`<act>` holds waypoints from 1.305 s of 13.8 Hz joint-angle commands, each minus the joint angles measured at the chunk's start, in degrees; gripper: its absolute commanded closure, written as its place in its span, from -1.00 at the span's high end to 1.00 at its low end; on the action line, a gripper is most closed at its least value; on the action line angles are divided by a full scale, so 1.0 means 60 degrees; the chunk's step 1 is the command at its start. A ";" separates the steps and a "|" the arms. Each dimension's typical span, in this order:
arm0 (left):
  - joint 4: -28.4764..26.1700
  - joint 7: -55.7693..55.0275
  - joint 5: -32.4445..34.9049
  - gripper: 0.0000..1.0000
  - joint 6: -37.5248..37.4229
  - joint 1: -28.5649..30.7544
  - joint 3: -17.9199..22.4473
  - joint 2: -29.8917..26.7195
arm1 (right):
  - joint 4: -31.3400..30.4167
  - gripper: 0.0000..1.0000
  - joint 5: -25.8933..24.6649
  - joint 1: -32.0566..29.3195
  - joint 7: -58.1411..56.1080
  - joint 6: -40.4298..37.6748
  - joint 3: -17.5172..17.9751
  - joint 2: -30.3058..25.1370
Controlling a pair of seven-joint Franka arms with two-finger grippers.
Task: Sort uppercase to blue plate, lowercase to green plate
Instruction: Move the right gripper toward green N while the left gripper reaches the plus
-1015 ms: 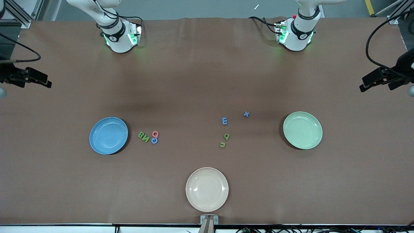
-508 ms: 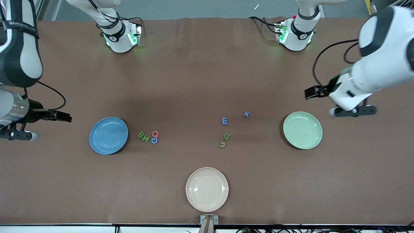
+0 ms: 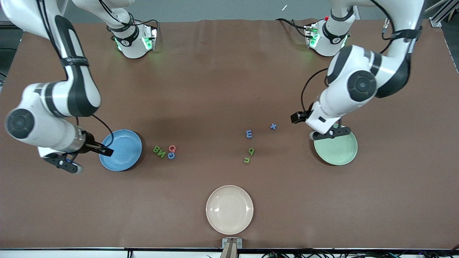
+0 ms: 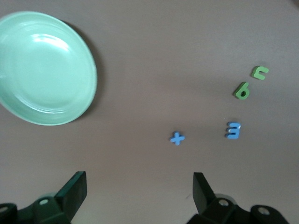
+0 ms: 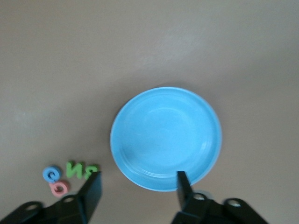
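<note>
Right gripper (image 3: 89, 152) hangs over the blue plate's (image 3: 120, 150) rim, jaws apart, nothing in them. Beside that plate, toward the left arm's end, the uppercase letters (image 3: 165, 151) sit bunched on the table. Farther along lie the lowercase letters (image 3: 250, 143), well short of the green plate (image 3: 335, 145). Left gripper (image 4: 140, 196) is over bare table near the green plate, spread wide, empty. Sorting hasn't begun; each arm needs to descend on its nearest letter.

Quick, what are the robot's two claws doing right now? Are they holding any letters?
Left gripper: open, holding nothing, up near the green plate.
Right gripper: open, holding nothing, over the blue plate.
</note>
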 commanded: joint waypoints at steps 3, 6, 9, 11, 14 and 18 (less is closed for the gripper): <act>-0.1395 -0.0705 0.0590 1.00 0.2185 -0.0807 0.0014 0.0456 | -0.0320 0.26 0.0374 0.0253 0.1164 0.1741 -0.0034 0.1034; -0.1732 -0.1613 0.0826 1.00 0.2552 -0.0970 0.0014 0.0662 | -0.0306 0.10 0.0770 0.0530 0.1354 0.2285 -0.0034 0.1432; -0.1909 -0.1789 0.0827 1.00 0.3342 -0.1102 0.0029 0.1071 | -0.0190 0.07 0.0771 0.0779 0.1968 0.2828 -0.0034 0.1885; -0.1895 -0.2475 0.0914 1.00 0.3956 -0.1335 0.0043 0.1466 | 0.0001 0.04 0.0741 0.0941 0.2261 0.2873 -0.0034 0.2150; -0.1807 -0.3180 0.1571 1.00 0.4354 -0.1439 0.0043 0.2009 | -0.0027 -0.01 0.0756 0.1000 0.2277 0.3296 -0.0034 0.2384; -0.1807 -0.3590 0.1676 0.84 0.4502 -0.1571 0.0043 0.2244 | -0.0100 -0.01 0.0756 0.1044 0.2292 0.3327 -0.0034 0.2429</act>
